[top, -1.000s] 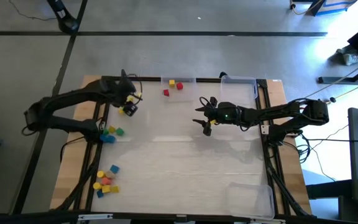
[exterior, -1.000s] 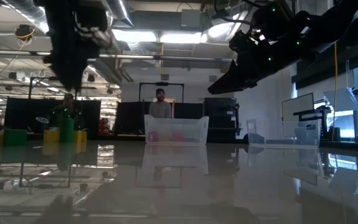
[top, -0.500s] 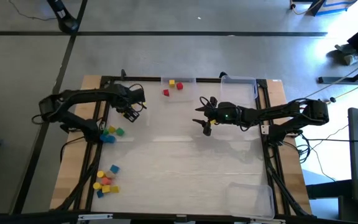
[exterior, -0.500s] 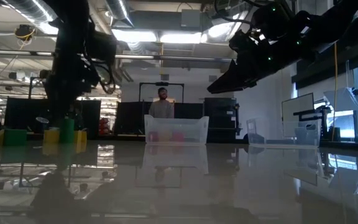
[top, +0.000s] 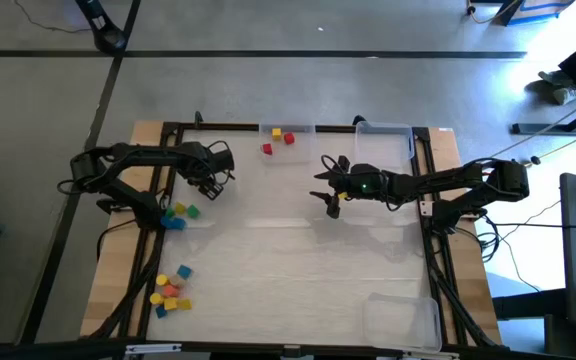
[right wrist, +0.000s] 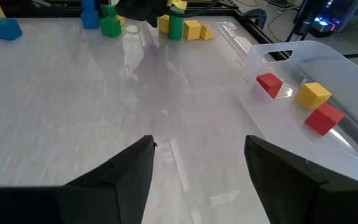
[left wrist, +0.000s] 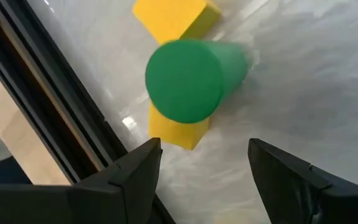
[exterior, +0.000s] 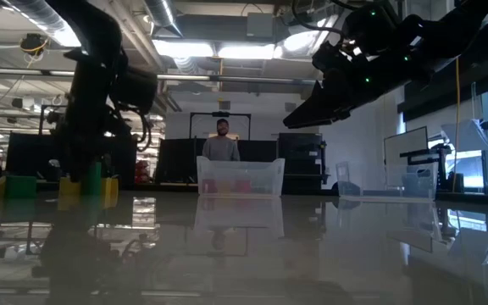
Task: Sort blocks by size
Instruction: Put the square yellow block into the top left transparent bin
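A green cylinder block point(left wrist: 184, 81) stands upright on the table near its far left corner, between two yellow blocks point(left wrist: 169, 15) point(left wrist: 178, 130). My left gripper point(left wrist: 204, 149) hangs open above them, pointing steeply down and touching nothing; in the high view it point(top: 211, 183) covers them. My right gripper point(top: 331, 205) waits open over the table's middle, nothing between its fingers point(right wrist: 201, 143). Two red blocks point(top: 267, 149) point(top: 289, 138) and a yellow one point(top: 276, 131) lie in a clear tray point(top: 288, 127) at the far edge.
Loose blocks lie in two groups along the left edge point(top: 178, 214) point(top: 171, 288). One clear tray point(top: 386, 132) stands at the far right and another point(top: 403, 318) at the near right. The black frame rail point(left wrist: 48, 118) runs close beside the green cylinder. A person point(exterior: 221, 144) stands beyond the table.
My left gripper has come down toward the table over the green cylinder and yellow blocks and has tipped to point less steeply down. Its fingers stay open.
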{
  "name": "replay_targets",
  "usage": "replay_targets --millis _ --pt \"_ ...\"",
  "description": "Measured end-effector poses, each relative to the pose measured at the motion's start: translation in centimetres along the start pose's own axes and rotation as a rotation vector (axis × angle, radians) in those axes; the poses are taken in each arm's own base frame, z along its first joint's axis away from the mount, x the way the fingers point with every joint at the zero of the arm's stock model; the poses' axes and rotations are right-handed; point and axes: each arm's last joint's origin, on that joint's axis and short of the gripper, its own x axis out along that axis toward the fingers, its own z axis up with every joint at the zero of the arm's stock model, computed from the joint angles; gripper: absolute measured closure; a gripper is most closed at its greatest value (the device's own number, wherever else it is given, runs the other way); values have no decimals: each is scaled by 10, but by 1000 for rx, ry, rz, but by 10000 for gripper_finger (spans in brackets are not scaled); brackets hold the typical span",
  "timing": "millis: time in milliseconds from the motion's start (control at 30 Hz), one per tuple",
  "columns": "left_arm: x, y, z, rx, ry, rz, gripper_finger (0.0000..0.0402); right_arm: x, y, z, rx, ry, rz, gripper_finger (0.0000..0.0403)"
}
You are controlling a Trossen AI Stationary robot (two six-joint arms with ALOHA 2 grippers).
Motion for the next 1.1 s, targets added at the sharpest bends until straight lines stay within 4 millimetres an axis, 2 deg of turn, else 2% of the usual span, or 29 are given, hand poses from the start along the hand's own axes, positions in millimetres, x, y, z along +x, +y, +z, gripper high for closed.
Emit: replay_targets --millis 300,1100 --pt "6 1 -5 22 29 0 171 0 0 0 0 1 0 152" --pt "5 -5 0 91 -19 -67 171 0 0 0 1 1 0 152"
